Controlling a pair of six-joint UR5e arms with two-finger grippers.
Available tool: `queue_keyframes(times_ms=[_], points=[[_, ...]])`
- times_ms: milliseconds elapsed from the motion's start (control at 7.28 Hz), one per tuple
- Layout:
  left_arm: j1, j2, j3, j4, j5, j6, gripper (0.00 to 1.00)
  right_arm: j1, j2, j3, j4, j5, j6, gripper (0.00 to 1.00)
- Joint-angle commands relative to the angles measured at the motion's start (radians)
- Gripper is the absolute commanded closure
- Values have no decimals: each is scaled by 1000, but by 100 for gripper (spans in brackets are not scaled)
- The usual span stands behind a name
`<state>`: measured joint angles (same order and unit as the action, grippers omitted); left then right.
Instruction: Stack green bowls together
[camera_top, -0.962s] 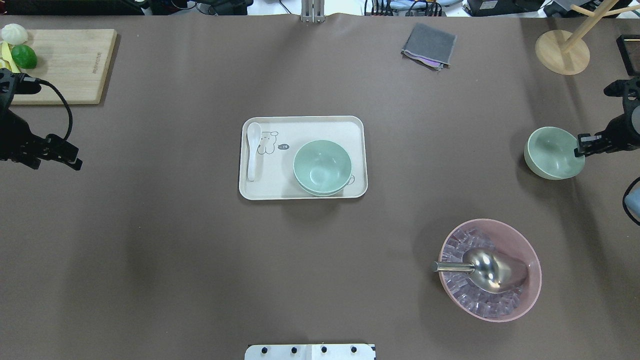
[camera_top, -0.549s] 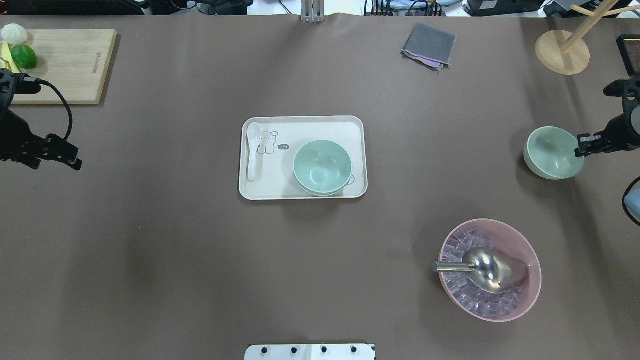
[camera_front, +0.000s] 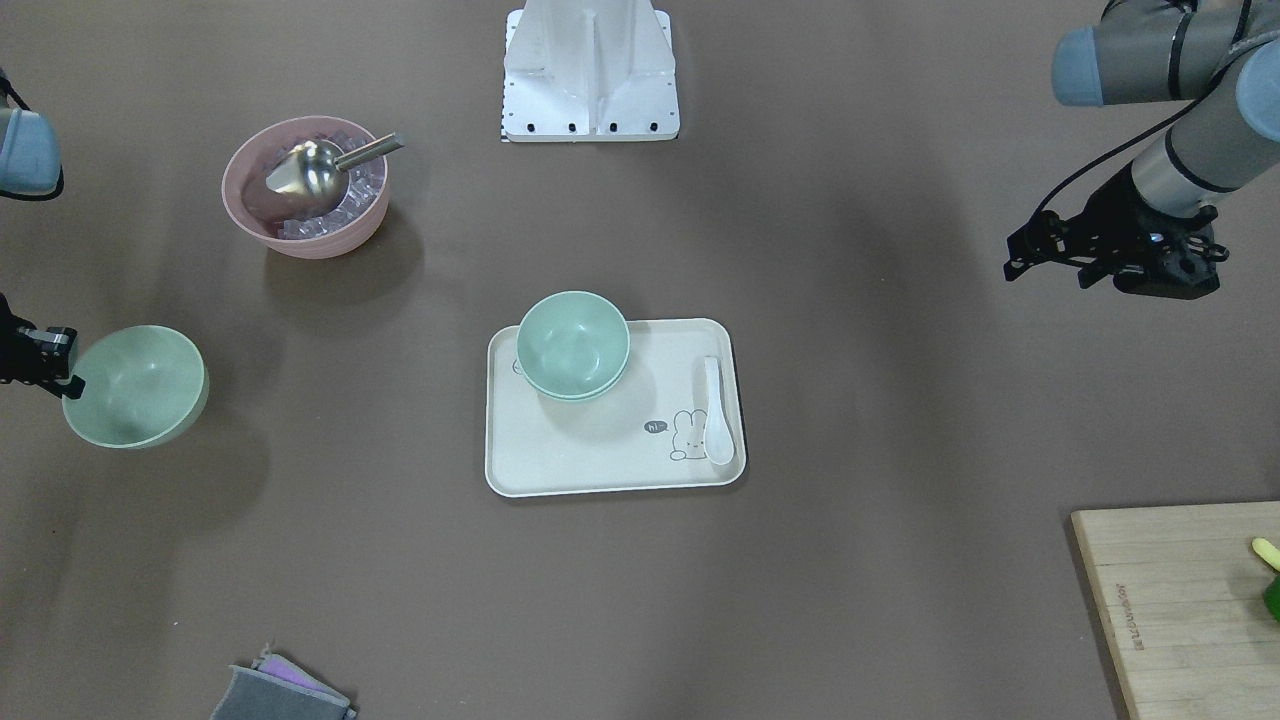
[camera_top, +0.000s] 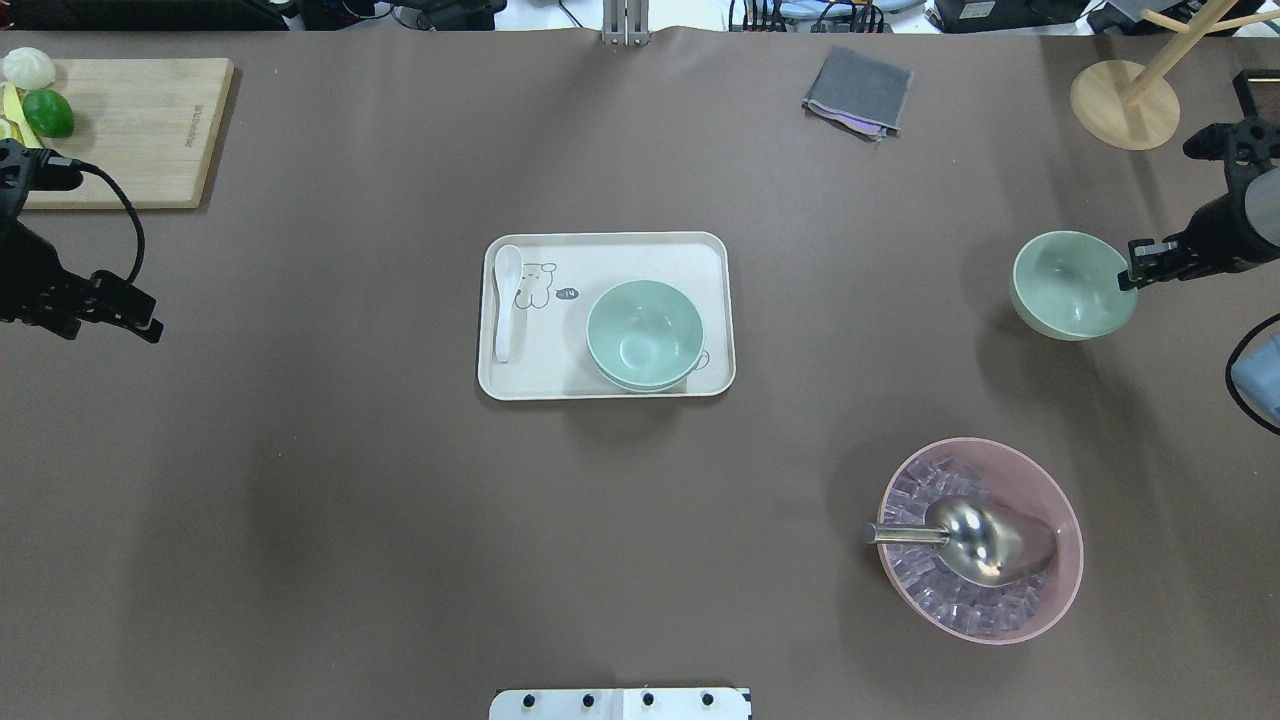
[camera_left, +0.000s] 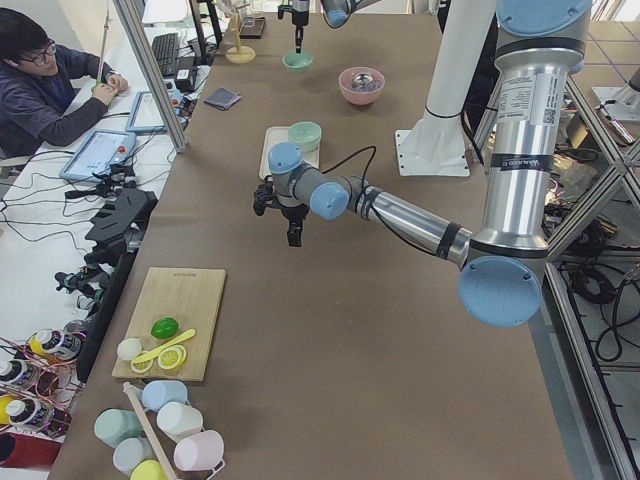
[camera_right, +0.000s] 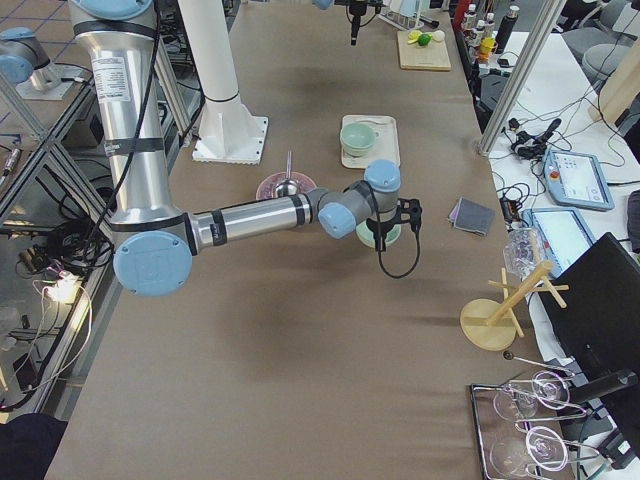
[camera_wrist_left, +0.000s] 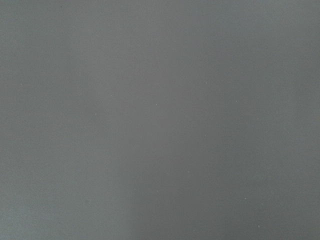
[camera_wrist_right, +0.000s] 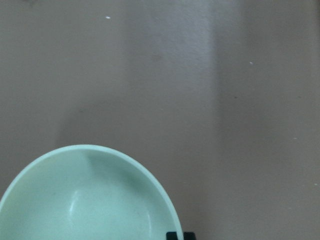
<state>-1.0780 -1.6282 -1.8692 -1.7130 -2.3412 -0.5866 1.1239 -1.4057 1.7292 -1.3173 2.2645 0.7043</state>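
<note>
Two pale green bowls (camera_top: 645, 333) sit nested on the right side of a cream tray (camera_top: 600, 262), also seen in the front-facing view (camera_front: 573, 345). A third green bowl (camera_top: 1073, 285) is held by its rim in my right gripper (camera_top: 1135, 272), lifted off the table at the right side. It also shows in the front-facing view (camera_front: 135, 385) and the right wrist view (camera_wrist_right: 90, 200). My left gripper (camera_top: 148, 322) hovers at the far left, open and empty, far from the bowls. The left wrist view shows only bare table.
A pink bowl (camera_top: 1040, 590) with ice cubes and a metal scoop (camera_top: 975, 540) stands front right. A white spoon (camera_top: 507, 300) lies on the tray. A grey cloth (camera_top: 858, 90), a wooden stand (camera_top: 1125, 105) and a cutting board (camera_top: 130, 130) are at the back.
My right gripper has moved the green bowl towards the table's middle and a little farther back. The left arm and the nested bowls have not moved.
</note>
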Motion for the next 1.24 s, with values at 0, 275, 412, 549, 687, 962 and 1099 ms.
queue_keyframes(times_ms=[0, 275, 412, 549, 687, 962, 1099], points=[[-101, 11, 47, 42, -41, 223, 2, -57, 158, 157, -326, 4, 61, 100], [-285, 18, 54, 280, -30, 603, 2, -215, 294, 158, -327, -76, 365, 100], [-416, 14, 103, 384, -27, 865, 2, -289, 339, 153, -330, -132, 464, 100], [-518, 11, 184, 403, -27, 1075, 2, -332, 358, 155, -333, -166, 519, 100], [-558, 16, 226, 403, -29, 1132, 2, -379, 370, 151, -333, -204, 559, 100], [-562, 25, 226, 400, 3, 1133, 2, -466, 430, 123, -335, -278, 650, 100], [-562, 25, 226, 398, 5, 1133, 2, -490, 459, 93, -335, -308, 678, 100]])
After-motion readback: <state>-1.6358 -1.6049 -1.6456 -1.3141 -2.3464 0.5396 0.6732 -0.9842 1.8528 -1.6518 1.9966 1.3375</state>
